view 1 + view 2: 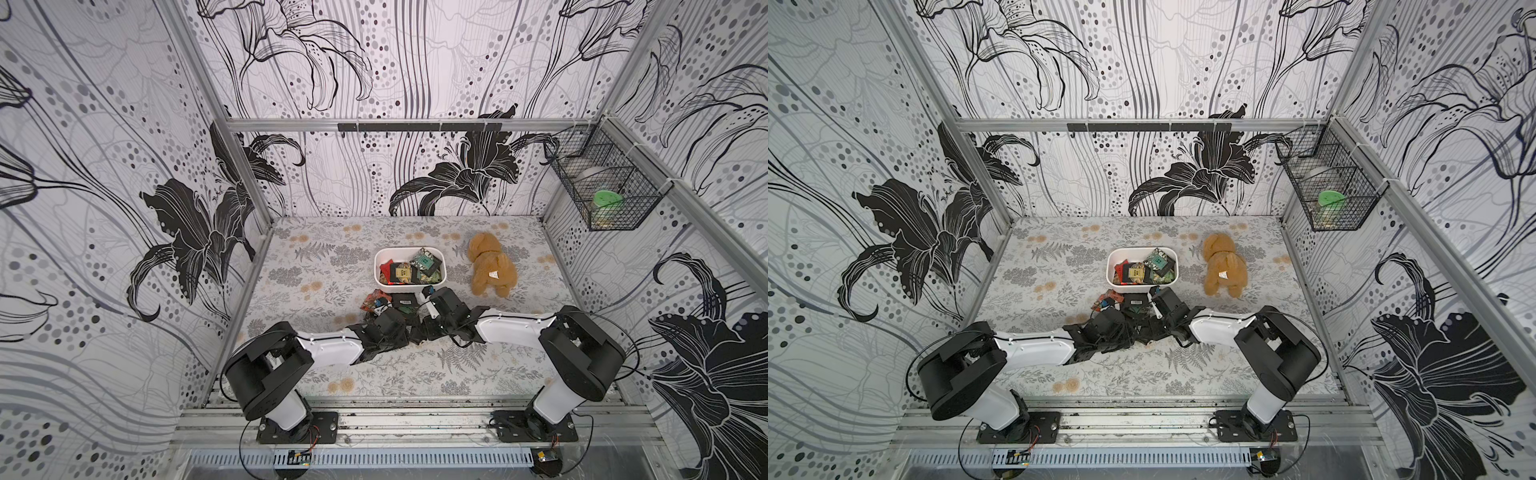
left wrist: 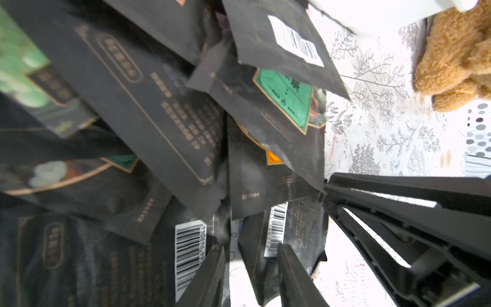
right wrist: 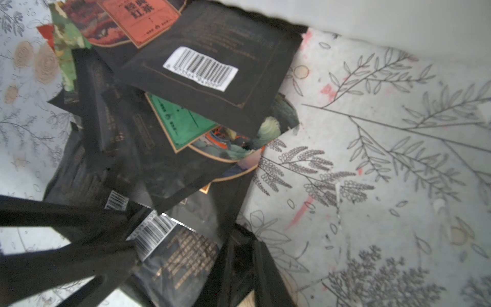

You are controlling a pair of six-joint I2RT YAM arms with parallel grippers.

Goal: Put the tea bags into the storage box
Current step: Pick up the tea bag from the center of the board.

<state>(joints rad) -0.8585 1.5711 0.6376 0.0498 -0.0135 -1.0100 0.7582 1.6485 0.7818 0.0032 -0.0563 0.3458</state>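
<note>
Sachets, small flat black foil tea bags (image 1: 404,300), are lying heaped against the near side of the shallow white plastic storage box (image 1: 376,266), with others inside. They are looking light and slippery to me, best pinched by an edge. Both the left gripper (image 2: 249,247) and the right gripper (image 2: 324,192) are crowding the heap, and I cannot tell whether either is gripping.

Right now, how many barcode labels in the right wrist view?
3: large barcode label atop the tea bag pile; small barcode label and tilted barcode label lower in it. More may be hidden.
</note>
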